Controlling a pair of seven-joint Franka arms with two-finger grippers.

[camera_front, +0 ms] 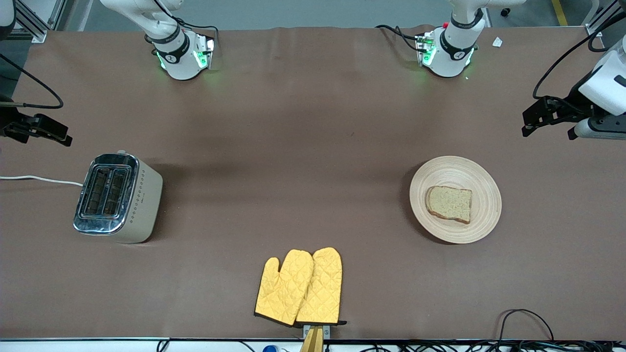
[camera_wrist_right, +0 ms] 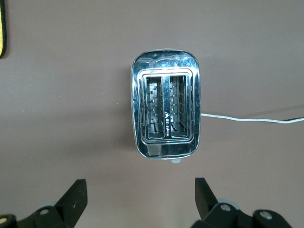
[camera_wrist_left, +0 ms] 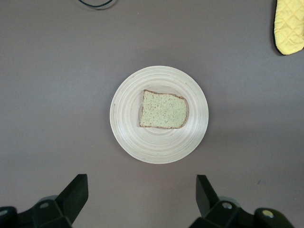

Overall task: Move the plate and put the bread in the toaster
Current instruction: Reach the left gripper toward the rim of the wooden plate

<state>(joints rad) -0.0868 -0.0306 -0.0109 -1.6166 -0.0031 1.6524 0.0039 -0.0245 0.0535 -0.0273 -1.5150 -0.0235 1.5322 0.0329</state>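
Front view. The toaster (camera_front: pixel 117 198) stands on the brown table (camera_front: pixel 293 146) toward the right arm's end, both slots facing up and empty, a dotted diamond row along its cream side. A small dark mark sits on that side; it cannot be read. A white cord (camera_front: pixel 39 180) runs from the toaster off the table edge. The plate (camera_front: pixel 455 199) lies well apart from the toaster, toward the left arm's end, at about the same nearness to the camera. The bread (camera_front: pixel 449 204) lies flat on the plate. A pair of yellow quilted mitts (camera_front: pixel 299 287) lies nearer to the camera than the toaster, between toaster and plate. The right gripper (camera_front: pixel 36 131) hangs in the air near the toaster, fingers spread, holding nothing. The left gripper (camera_front: pixel 550 122) hangs over the table near the plate, fingers spread, holding nothing.

Left wrist view. The left gripper (camera_wrist_left: pixel 142 194) hangs spread over bare table beside the plate (camera_wrist_left: pixel 128 137). The bread (camera_wrist_left: pixel 163 109) lies near the plate's middle. One mitt (camera_wrist_left: pixel 289 26) shows at the frame edge.

Right wrist view. The right gripper (camera_wrist_right: pixel 141 197) hangs spread over bare table beside the toaster (camera_wrist_right: pixel 166 109). Wire guides show inside both slots. The cord (camera_wrist_right: pixel 247 118) leaves one long side of the toaster.
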